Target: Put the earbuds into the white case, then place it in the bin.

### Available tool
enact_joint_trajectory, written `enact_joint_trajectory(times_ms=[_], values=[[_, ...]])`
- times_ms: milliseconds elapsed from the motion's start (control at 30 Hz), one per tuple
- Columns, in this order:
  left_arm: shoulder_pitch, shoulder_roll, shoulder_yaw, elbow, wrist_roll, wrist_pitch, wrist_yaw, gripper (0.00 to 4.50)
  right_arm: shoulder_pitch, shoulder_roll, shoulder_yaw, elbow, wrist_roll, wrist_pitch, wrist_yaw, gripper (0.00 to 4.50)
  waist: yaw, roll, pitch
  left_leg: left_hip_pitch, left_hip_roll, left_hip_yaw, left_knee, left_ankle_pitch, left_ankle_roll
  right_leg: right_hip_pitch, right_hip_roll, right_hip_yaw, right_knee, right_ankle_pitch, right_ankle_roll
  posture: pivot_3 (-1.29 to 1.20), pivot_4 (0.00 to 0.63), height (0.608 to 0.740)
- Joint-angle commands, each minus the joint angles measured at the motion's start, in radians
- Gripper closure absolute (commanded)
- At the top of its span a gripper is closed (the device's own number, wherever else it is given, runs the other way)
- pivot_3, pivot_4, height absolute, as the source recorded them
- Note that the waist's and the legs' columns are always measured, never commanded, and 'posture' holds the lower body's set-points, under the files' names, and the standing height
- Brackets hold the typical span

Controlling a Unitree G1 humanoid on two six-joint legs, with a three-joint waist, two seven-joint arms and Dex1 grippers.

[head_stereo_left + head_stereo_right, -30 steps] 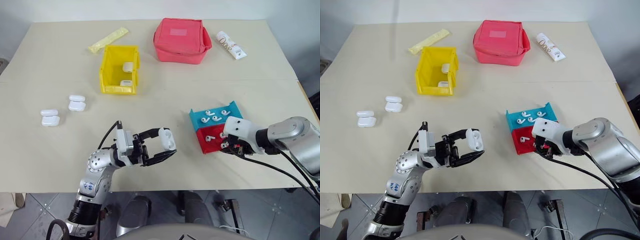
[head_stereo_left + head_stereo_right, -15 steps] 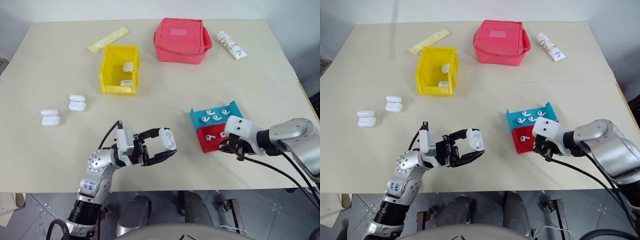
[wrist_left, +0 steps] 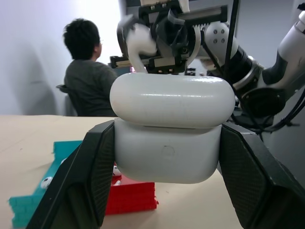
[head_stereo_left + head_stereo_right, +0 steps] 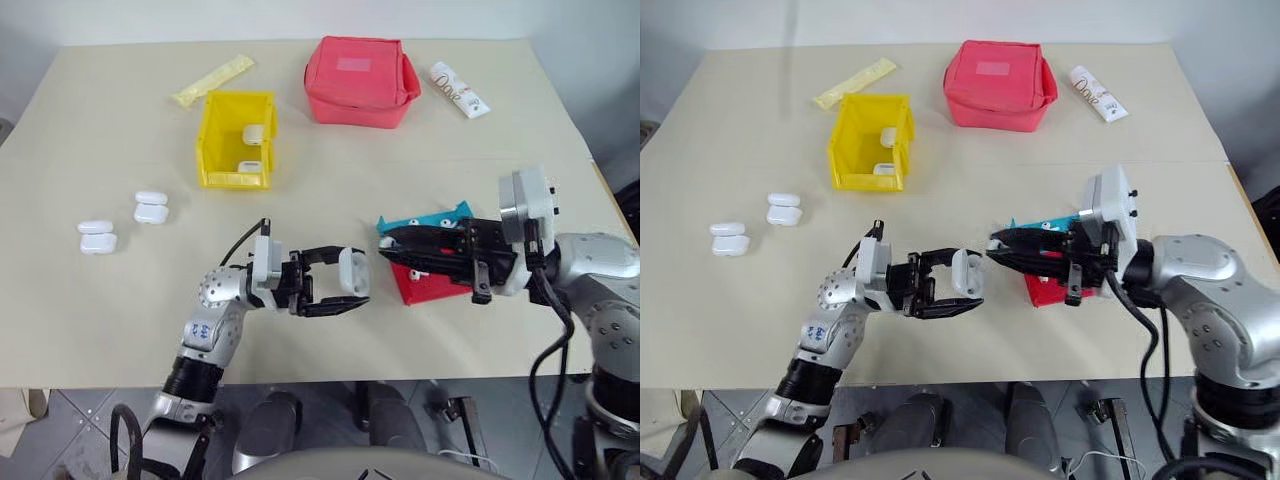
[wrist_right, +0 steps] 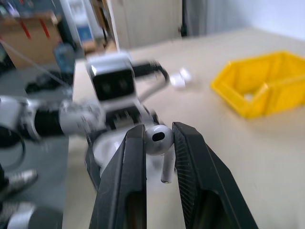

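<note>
I see beige counter (image 4: 120, 130), wide bare stretch at its near left; person seated in room beyond. Yellow plastic bin (image 4: 237, 140) sits well back from claws, spare cases inside. Left claw (image 4: 340, 290) clamped on glossy white rounded case (image 4: 353, 274) — lid looks closed. Right claw (image 5: 158, 143) pinches tiny white stemmed earbud (image 5: 159, 143), held just beside case above counter.

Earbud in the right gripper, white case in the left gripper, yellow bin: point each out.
earbud (image 5: 157, 138), right wrist view, on its rounded head
white case (image 3: 170, 136), left wrist view, on its front face near the lid seam
yellow bin (image 4: 236, 180), left eye view, on its near wall
</note>
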Motion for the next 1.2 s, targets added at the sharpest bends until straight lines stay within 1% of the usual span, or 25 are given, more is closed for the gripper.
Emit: enact_joint_trajectory(times_ms=[33,267,700,900,1033,1200], values=[[-0.041,-0.018,0.021,0.012,-0.037,0.001,-0.031,1.68,-0.003,0.040,0.032,0.008,0.000,-0.067,-0.025,4.05,0.000,0.000,0.000,0.000,0.000,0.000,0.000,0.000,0.000,0.000,0.000,0.000,0.000,0.000,0.000,0.00,0.150,0.740],[-0.089,-0.051,0.046,0.009,-0.065,0.052,-0.018,1.68,0.047,0.085,0.105,0.036,-0.061,-0.173,-0.035,4.05,-0.001,0.000,0.000,0.000,0.000,0.000,0.001,0.000,0.000,0.000,0.000,0.000,0.001,0.000,0.000,0.00,0.150,0.740],[-0.089,-0.063,0.065,-0.030,-0.086,0.098,-0.046,1.68,0.062,0.130,0.178,0.174,-0.149,-0.349,-0.020,4.05,-0.004,0.000,0.000,0.000,0.000,0.000,0.001,0.000,0.000,0.000,0.001,0.001,0.001,0.000,0.000,0.00,0.150,0.740],[-0.106,-0.086,0.078,-0.004,-0.072,0.067,-0.034,1.68,0.101,0.124,0.207,0.189,-0.157,-0.381,-0.007,4.05,-0.003,0.000,0.000,0.000,0.000,0.000,0.001,0.000,0.000,0.000,0.001,0.001,0.001,0.000,0.000,0.00,0.150,0.740],[-0.116,-0.096,0.093,0.019,-0.064,0.050,-0.033,1.68,0.138,0.091,0.212,0.175,-0.165,-0.386,0.003,4.05,-0.004,0.000,0.000,0.000,0.000,0.000,0.001,0.000,0.000,0.000,0.001,0.001,0.001,0.000,0.000,0.00,0.150,0.740],[-0.127,-0.097,0.109,0.055,-0.053,0.023,-0.046,1.68,0.147,0.050,0.192,0.155,-0.150,-0.369,-0.002,4.05,-0.004,0.000,0.000,0.000,0.000,0.000,0.001,0.000,0.000,0.000,0.002,0.001,0.000,0.000,0.000,0.00,0.150,0.740]])
